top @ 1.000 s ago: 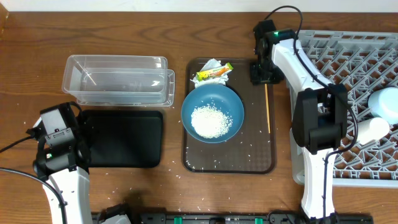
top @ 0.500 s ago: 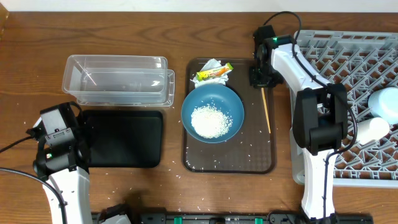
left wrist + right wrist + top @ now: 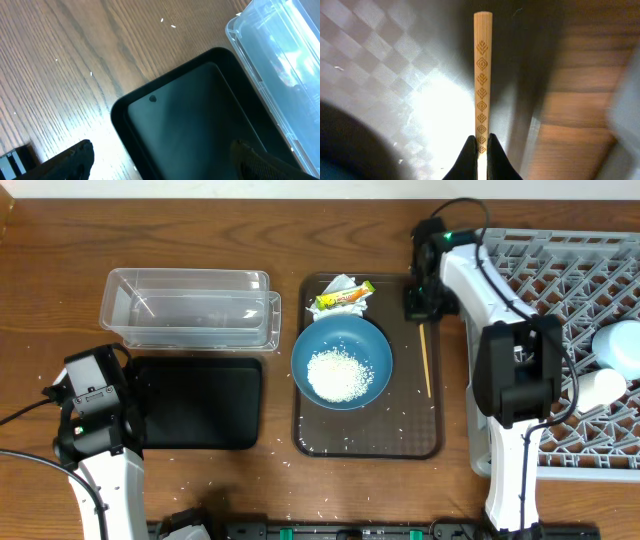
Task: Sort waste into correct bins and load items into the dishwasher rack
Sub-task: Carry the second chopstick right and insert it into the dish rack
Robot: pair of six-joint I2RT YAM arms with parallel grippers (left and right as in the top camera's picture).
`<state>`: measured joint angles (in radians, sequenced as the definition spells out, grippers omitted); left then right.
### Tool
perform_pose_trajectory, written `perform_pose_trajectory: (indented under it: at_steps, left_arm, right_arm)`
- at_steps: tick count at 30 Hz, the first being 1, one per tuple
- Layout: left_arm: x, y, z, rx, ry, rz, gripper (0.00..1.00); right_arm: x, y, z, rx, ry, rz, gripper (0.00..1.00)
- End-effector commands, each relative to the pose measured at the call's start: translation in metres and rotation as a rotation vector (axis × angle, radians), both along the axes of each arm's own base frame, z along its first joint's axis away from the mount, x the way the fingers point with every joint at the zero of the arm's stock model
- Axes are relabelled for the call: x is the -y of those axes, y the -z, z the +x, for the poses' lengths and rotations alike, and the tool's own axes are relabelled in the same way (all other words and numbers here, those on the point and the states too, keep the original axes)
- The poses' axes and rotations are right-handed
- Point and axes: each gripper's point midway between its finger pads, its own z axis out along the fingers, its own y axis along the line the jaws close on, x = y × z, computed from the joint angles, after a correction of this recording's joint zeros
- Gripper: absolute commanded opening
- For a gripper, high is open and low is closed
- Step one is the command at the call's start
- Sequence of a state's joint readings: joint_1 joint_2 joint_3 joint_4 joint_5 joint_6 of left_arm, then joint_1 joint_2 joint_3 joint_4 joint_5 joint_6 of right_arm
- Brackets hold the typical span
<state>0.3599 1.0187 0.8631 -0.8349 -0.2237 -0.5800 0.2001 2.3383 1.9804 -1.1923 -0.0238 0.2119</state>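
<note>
The right end effector (image 3: 480, 146) is pinched shut near one end of the chopstick (image 3: 482, 70), which stretches along the brown tray (image 3: 410, 442) beside the dishwasher rack (image 3: 560, 280), seemingly ready to carry it across, while the left end effector (image 3: 165, 160) hangs wide open and empty over the black tray (image 3: 190, 125).

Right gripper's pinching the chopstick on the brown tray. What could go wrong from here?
1. The right gripper holds the chopstick a little in from its end, so the long free length may droop or twist out on lifting.
2. A swinging tip could clip the dark-blue bowl and scatter rice.
3. The rack's open lattice may let so thin a stick drop through.
</note>
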Motion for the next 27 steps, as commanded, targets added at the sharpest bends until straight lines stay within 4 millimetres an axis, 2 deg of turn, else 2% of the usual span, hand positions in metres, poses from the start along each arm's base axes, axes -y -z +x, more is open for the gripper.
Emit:
perform_pose_trajectory:
  at_steps: [1,4,9,12,19,23,27]
  left_arm:
    - [-0.004,-0.007,0.001,0.018,-0.018,0.012,0.89]
    - [-0.004,-0.007,0.001,0.018,-0.018,0.011,0.9]
    - [-0.004,-0.007,0.001,0.018,-0.018,0.012,0.9]
    - [-0.004,-0.007,0.001,0.018,-0.018,0.012,0.89]
    - [-0.004,-0.007,0.001,0.018,-0.018,0.011,0.9]
    - [-0.004,-0.007,0.001,0.018,-0.018,0.011,0.89]
    - [-0.004,-0.007,0.001,0.018,-0.018,0.012,0.89]
  right_arm:
    - [0.018,-0.07,0.03,0.171,0.047,0.045,0.01]
    - [0.036,-0.112,0.038,0.27,0.035,0.067,0.01]
    - [0.081,-0.15,0.039,0.362,-0.001,0.038,0.01]
    - [0.099,-0.153,0.037,0.37,-0.048,0.059,0.01]
    - [0.118,-0.15,0.033,0.381,-0.11,0.186,0.01]
    - [0.117,-0.142,0.032,0.376,-0.101,0.228,0.01]
    - [0.115,-0.126,0.031,0.355,-0.075,0.239,0.04]
